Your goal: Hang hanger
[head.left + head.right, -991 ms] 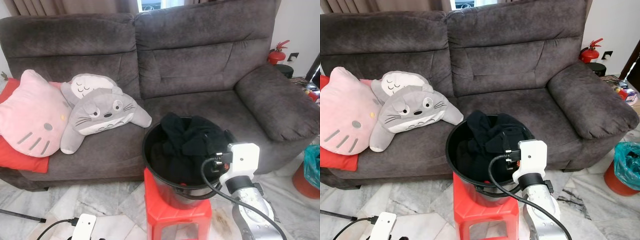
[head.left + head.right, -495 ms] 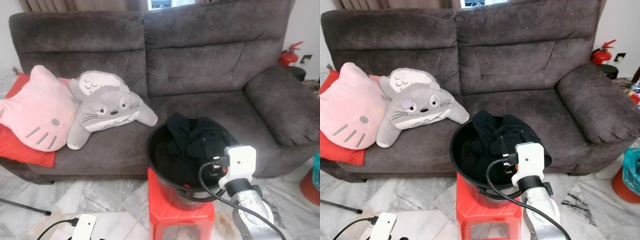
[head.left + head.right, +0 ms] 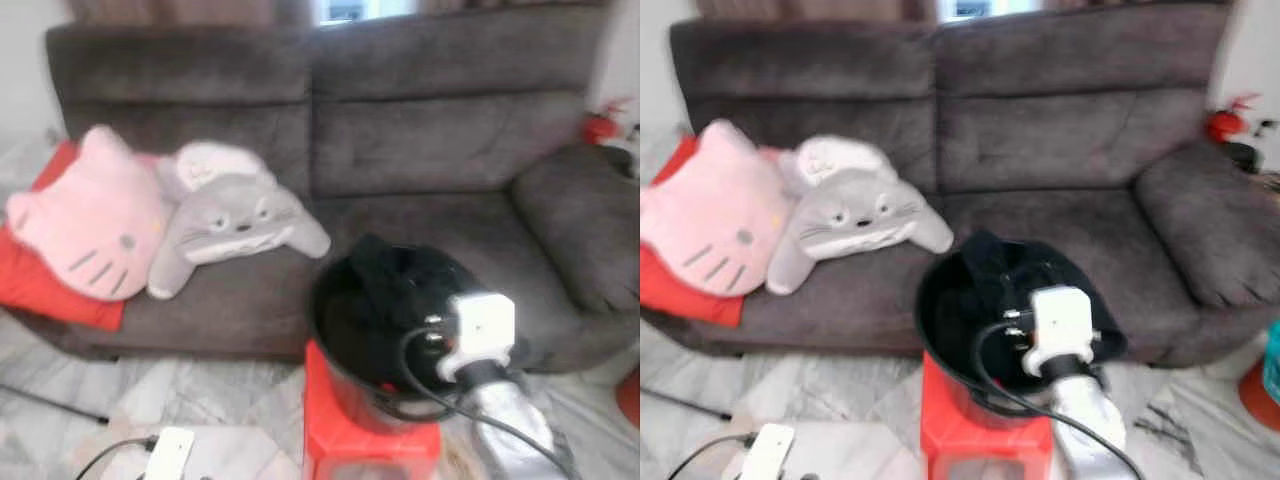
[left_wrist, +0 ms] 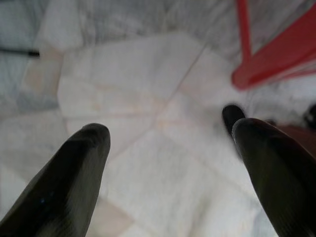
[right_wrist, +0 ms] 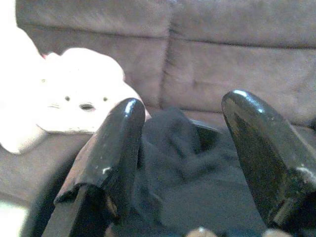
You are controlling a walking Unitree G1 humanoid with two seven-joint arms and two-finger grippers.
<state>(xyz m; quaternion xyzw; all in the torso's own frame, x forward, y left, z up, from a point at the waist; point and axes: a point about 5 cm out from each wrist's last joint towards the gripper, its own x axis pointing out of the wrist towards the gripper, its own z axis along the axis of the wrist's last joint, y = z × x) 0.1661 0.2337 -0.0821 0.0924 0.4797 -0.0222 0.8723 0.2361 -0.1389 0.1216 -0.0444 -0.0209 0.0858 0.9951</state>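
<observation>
A black bucket (image 3: 322,325) stands on a red stool (image 3: 350,445) in front of a dark grey sofa (image 3: 420,130). Black clothing (image 3: 400,285) is heaped inside it, also seen as dark clothing (image 5: 173,143) in the right wrist view. My right arm (image 3: 480,325) reaches up at the bucket's near right rim. My right gripper (image 5: 185,103) is open just above the clothing, holding nothing. My left arm (image 3: 168,455) hangs low at the left, and my left gripper (image 4: 170,128) is open over the marble floor (image 4: 123,89).
On the sofa's left seat lie a pink cat cushion (image 3: 85,230), a red cushion (image 3: 50,290) and a grey plush (image 3: 235,225). A red fire extinguisher (image 3: 1225,120) stands past the right armrest (image 3: 580,220). A thin black rod lies on the floor at the left.
The whole picture has shifted and blurred, so the camera has moved. My right arm stays at the bucket's rim. The bucket and clothing have not visibly moved.
</observation>
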